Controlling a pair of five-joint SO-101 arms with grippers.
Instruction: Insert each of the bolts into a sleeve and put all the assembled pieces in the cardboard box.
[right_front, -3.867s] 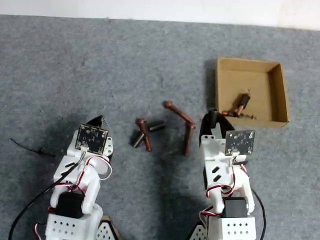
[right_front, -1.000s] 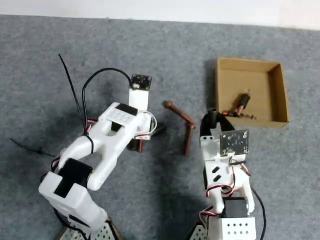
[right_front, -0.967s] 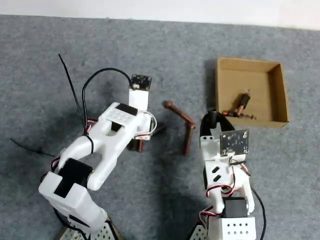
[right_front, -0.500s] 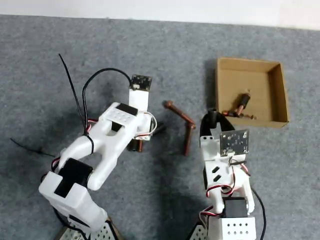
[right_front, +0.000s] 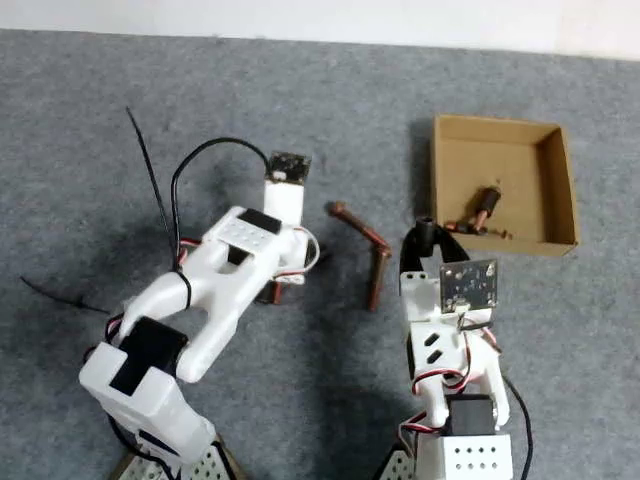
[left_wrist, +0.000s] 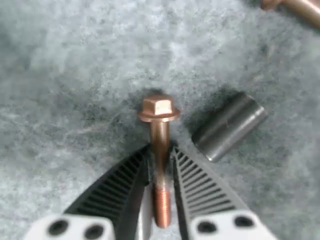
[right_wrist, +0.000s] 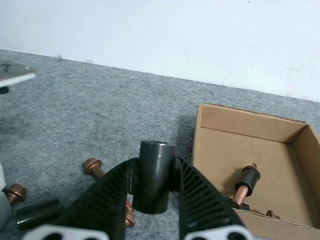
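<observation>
Left claw (left_wrist: 160, 152) clasping bolt (left_wrist: 159, 110), sleeve (left_wrist: 229, 132) just beside

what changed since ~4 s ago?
The left arm swung out from its folded pose to mid-table; the left hand now clamps a bolt by the shank, beside a loose sleeve. Unchanged: right hand holding its sleeve, two loose bolts, cardboard box with more than one piece in it.
</observation>
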